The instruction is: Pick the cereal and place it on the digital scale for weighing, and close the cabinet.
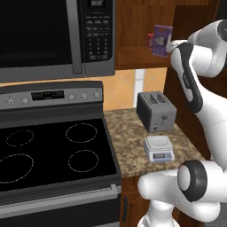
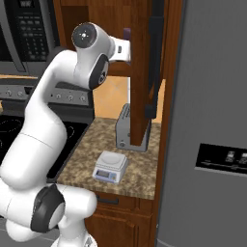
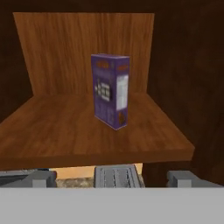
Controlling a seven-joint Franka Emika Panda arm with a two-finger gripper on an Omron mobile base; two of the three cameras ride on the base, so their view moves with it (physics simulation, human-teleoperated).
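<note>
We find the cereal (image 3: 110,91) upright on the cabinet (image 3: 87,127) shelf, near mid-shelf, one corner turned toward the hand camera so that two faces show. In the hand view it lies at 12 o'clock from the gripper (image 3: 111,178). The two fingertips (image 3: 41,178) rise wide apart at the bottom of that view with nothing between them; we judge the jaws fully spread and empty, short of the shelf edge.

Handling, as we judge it: a small cardboard box, light, stiff along its edges, prone to dent on its broad faces and easy to topple if nudged. We would close on the two narrow sides at mid-height, with moderate force, after rolling the wrist to match the box's skewed angle. The printed card may be somewhat slick.

The scale (image 1: 158,148) sits on the counter (image 1: 128,146) just in front of the toaster (image 1: 155,111), platform bare. The cabinet door (image 2: 144,72) stands open, its bar handle (image 2: 155,67) facing the room.
</note>
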